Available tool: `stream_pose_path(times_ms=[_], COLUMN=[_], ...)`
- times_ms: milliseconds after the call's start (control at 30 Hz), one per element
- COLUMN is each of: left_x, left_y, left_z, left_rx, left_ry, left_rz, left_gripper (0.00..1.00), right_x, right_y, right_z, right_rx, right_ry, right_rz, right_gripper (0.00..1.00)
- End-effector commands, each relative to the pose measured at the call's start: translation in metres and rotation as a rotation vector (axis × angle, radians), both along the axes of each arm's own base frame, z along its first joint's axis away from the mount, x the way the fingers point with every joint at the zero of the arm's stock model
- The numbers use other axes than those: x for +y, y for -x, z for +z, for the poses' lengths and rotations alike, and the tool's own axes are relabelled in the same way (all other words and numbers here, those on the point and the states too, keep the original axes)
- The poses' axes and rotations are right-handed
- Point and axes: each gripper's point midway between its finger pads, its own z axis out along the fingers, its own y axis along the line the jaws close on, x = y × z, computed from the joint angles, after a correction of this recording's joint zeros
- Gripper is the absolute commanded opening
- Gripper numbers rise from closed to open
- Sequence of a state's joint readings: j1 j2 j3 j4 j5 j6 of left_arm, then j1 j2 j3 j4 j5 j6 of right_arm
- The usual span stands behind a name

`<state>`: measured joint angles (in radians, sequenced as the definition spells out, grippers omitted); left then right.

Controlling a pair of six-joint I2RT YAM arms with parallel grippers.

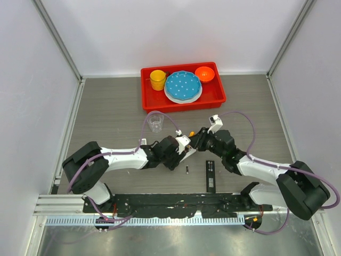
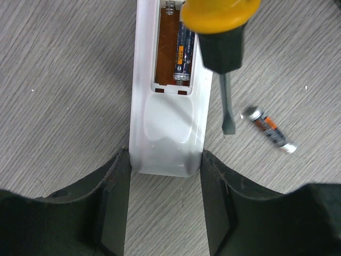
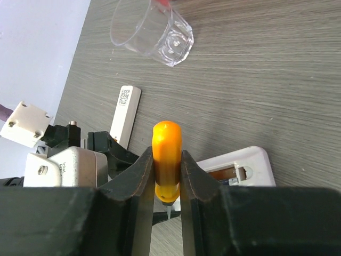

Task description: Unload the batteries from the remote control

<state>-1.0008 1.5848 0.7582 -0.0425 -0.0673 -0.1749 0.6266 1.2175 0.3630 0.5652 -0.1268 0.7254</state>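
My left gripper (image 2: 165, 158) is shut on the near end of the white remote control (image 2: 168, 114), which lies on the table with its battery bay open. One battery (image 2: 182, 53) sits in the bay beside an empty slot. A loose battery (image 2: 269, 129) lies on the table to the right, also in the top view (image 1: 187, 170). My right gripper (image 3: 167, 156) is shut on the orange-handled screwdriver (image 3: 166, 144). Its black blade (image 2: 227, 104) points down just off the remote's right edge. The two grippers meet at mid-table (image 1: 186, 145).
A clear cup (image 1: 155, 121) lies beside the grippers. A white cover with a printed code (image 3: 127, 113) lies near it. A slim black bar (image 1: 210, 176) lies by the right arm. A red tray (image 1: 218, 97) at the back holds a yellow cup, blue plate and orange bowl.
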Motion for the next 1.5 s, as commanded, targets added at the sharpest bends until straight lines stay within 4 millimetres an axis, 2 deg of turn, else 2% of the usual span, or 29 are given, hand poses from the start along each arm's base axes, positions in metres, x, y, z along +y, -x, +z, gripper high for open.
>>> stream_pose_path(times_ms=[0, 233, 333, 367, 467, 567, 733, 767, 800, 833, 900, 933, 967, 1033, 1067, 1133, 1467], left_x=[-0.004, -0.001, 0.006, 0.009, 0.017, 0.028, 0.043, 0.043, 0.044, 0.043, 0.036, 0.033, 0.024, 0.015, 0.005, -0.003, -0.022], left_y=[0.002, -0.003, -0.012, -0.015, -0.024, -0.032, -0.044, -0.045, -0.047, -0.047, -0.048, -0.047, -0.050, -0.046, -0.050, -0.050, -0.046], left_z=[-0.003, -0.002, 0.000, 0.002, 0.008, 0.012, 0.021, 0.022, 0.021, 0.020, 0.021, 0.014, 0.019, 0.007, 0.014, 0.013, 0.012], left_rx=[0.017, -0.001, -0.039, -0.053, -0.101, -0.149, -0.199, -0.197, -0.192, -0.186, -0.168, -0.152, -0.147, -0.094, -0.091, -0.068, -0.013], left_ry=[0.020, 0.005, -0.020, -0.027, -0.039, -0.057, -0.057, -0.052, -0.047, -0.047, -0.034, -0.045, -0.030, -0.044, -0.023, -0.019, 0.006], left_rz=[-0.004, 0.015, 0.064, 0.078, 0.134, 0.192, 0.278, 0.284, 0.288, 0.286, 0.270, 0.260, 0.251, 0.220, 0.212, 0.197, 0.138], left_gripper=[0.00, 0.00, 0.40, 0.61, 0.78, 0.81, 0.75, 0.70, 0.65, 0.46, 0.28, 0.17, 0.11, 0.03, 0.02, 0.01, 0.02], right_x=[-0.008, -0.019, -0.025, -0.026, -0.028, -0.029, -0.030, -0.030, -0.030, -0.030, -0.030, -0.029, -0.029, -0.028, -0.027, -0.027, -0.029], right_y=[-0.008, -0.011, -0.014, -0.015, -0.016, -0.017, -0.018, -0.018, -0.019, -0.019, -0.020, -0.021, -0.022, -0.023, -0.024, -0.025, -0.025], right_z=[0.021, 0.024, 0.024, 0.024, 0.025, 0.027, 0.025, 0.026, 0.026, 0.026, 0.024, 0.025, 0.025, 0.022, 0.023, 0.024, 0.027], right_rx=[-0.074, -0.090, -0.095, -0.095, -0.102, -0.107, -0.107, -0.109, -0.112, -0.113, -0.112, -0.116, -0.114, -0.111, -0.114, -0.117, -0.126], right_ry=[0.027, 0.074, 0.095, 0.104, 0.115, 0.117, 0.123, 0.121, 0.123, 0.121, 0.122, 0.120, 0.121, 0.126, 0.125, 0.128, 0.133], right_rz=[-0.044, -0.090, -0.120, -0.122, -0.128, -0.132, -0.136, -0.137, -0.139, -0.141, -0.141, -0.143, -0.142, -0.141, -0.140, -0.140, -0.142], right_gripper=[0.01, 0.01, 0.01, 0.01, 0.01, 0.01, 0.01, 0.01, 0.01, 0.01, 0.01, 0.01, 0.01, 0.01, 0.01, 0.01, 0.01])
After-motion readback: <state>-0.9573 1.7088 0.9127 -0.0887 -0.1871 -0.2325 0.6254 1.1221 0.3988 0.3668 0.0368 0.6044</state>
